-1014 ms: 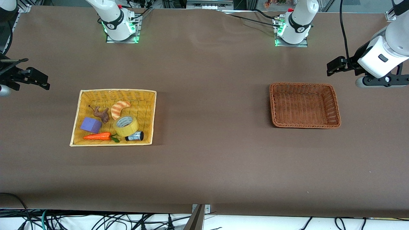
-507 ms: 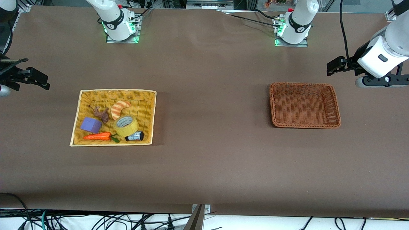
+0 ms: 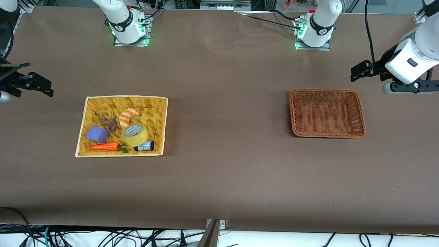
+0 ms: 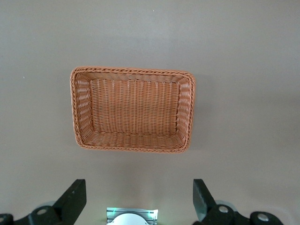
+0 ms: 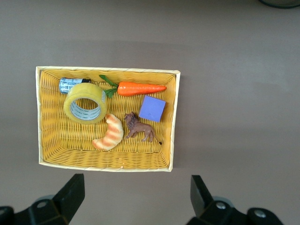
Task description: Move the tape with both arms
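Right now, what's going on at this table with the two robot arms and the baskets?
Nothing is being handled yet. The tape lies in the yellow basket among a carrot, a croissant, a purple block, a toy lion and a small cylinder. The right gripper hangs above that basket, jaws open. The left gripper hangs open beside the brown basket, which holds nothing. Both arms wait.
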Action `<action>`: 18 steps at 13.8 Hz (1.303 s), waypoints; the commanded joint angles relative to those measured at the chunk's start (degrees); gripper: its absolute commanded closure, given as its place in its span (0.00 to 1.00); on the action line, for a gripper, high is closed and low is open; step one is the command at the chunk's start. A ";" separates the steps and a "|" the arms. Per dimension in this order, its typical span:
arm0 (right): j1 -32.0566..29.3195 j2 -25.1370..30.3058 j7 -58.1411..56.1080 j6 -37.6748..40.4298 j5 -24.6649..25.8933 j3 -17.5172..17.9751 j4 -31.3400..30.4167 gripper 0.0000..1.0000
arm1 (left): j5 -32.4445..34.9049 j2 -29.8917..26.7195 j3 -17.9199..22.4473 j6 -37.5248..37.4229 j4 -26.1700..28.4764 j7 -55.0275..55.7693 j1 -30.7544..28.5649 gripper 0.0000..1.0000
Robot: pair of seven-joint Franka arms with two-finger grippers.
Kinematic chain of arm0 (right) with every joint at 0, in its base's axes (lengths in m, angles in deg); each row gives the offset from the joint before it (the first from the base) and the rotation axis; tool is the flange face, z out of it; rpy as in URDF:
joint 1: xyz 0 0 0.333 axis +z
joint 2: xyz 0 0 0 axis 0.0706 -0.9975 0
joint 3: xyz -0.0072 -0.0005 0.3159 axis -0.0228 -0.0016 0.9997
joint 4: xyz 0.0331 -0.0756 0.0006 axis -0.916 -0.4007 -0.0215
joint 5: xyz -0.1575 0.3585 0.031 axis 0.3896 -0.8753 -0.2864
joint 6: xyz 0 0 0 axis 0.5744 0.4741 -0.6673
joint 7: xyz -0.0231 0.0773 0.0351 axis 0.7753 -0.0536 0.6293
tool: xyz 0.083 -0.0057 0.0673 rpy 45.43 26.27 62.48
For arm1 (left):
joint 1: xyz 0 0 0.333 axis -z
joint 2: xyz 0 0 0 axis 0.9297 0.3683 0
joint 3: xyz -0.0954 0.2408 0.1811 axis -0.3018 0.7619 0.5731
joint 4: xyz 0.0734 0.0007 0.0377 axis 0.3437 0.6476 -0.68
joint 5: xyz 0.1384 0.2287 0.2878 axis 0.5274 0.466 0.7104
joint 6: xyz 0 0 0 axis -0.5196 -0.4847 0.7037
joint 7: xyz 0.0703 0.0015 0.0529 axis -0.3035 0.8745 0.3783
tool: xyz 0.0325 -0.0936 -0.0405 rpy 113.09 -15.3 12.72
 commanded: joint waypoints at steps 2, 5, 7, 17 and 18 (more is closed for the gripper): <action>-0.67 -0.53 0.93 0.26 0.10 0.57 1.29 0.00 | -1.55 0.35 0.00 -1.14 -1.42 -0.42 -0.58 0.00; -0.67 -0.53 0.93 0.34 0.10 0.57 1.20 0.00 | -1.55 0.35 0.00 -1.05 -1.42 -0.33 -0.49 0.00; -0.67 -0.53 0.84 0.35 0.19 0.57 1.20 0.00 | -1.55 0.35 0.00 -1.14 -1.42 -0.42 -0.58 0.00; 2.82 -9.39 2.50 -4.30 0.28 1.10 0.85 0.00 | -1.55 0.35 0.00 -1.14 -1.42 -0.42 -0.58 0.00; 4.76 -10.97 7.39 -6.40 0.01 1.10 0.93 0.00 | -1.55 0.35 0.00 -1.14 -1.42 -0.33 -0.58 0.00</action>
